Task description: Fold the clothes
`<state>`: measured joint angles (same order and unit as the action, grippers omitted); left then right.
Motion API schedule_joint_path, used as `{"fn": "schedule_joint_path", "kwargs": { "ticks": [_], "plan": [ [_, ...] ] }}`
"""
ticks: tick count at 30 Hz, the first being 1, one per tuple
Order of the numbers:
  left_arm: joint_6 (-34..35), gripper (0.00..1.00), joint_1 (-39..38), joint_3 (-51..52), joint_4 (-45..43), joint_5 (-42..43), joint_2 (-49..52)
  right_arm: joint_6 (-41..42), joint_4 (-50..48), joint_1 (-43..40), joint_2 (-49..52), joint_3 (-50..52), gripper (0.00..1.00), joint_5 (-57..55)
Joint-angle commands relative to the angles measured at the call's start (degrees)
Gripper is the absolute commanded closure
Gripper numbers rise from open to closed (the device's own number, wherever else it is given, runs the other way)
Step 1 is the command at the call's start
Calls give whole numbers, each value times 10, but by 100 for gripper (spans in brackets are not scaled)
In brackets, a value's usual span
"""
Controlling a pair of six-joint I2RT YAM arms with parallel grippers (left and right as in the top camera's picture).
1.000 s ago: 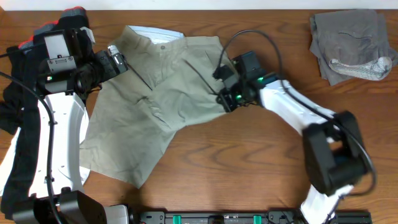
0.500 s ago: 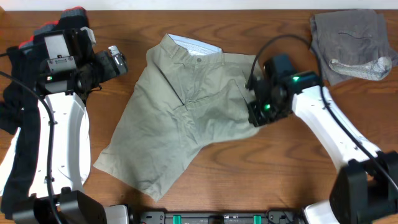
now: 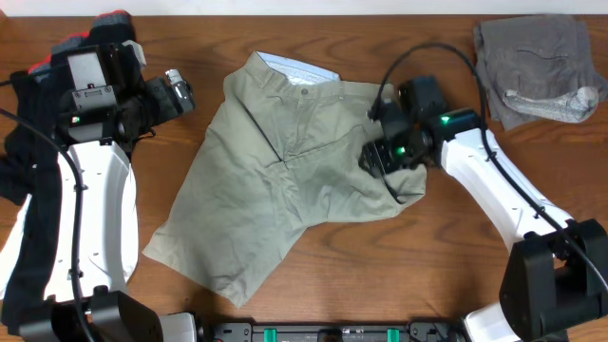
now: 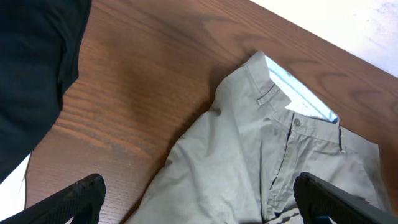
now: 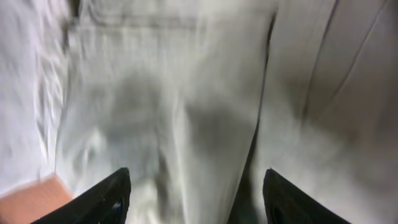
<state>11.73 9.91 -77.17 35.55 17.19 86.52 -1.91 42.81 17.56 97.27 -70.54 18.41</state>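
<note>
Crumpled khaki shorts [image 3: 285, 180] lie mid-table, with the waistband and its pale blue lining [image 3: 294, 68] at the far side and a button [image 3: 304, 92] below it. My right gripper [image 3: 373, 157] hovers over the shorts' right side. It is part open, and in the right wrist view [image 5: 196, 180] mostly fabric [image 5: 161, 93] shows beneath the spread fingers. My left gripper [image 3: 179, 91] stands open left of the waistband. In the left wrist view [image 4: 198, 186] the shorts [image 4: 261, 162] and the lining [image 4: 301, 96] lie ahead of it.
Black garments with red trim [image 3: 21, 152] hang at the left edge under the left arm, and a dark cloth [image 4: 34, 68] fills the left wrist view's corner. Grey clothes [image 3: 532, 57] with a white piece [image 3: 570, 100] sit at the far right. Bare wood [image 3: 380, 275] shows in front.
The right gripper dragged the shorts to the right, then opened and let go, shifting slightly left over the cloth. The left arm has not moved.
</note>
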Motion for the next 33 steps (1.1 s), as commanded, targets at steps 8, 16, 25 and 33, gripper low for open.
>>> {"fn": "schedule_joint_path", "kwargs": {
  "ticks": [8,16,25,33],
  "plan": [
    [-12,2,1,5,-2,1,3,24,-126,16,130,-8,46,3],
    [-12,2,1,5,-2,1,3,69,-195,15,165,-11,80,-19],
    [-12,2,1,5,-2,1,3,70,-128,16,43,-26,99,-19],
    [-12,2,1,5,-4,1,3,70,47,23,-32,-26,99,-9]
  ]
}}
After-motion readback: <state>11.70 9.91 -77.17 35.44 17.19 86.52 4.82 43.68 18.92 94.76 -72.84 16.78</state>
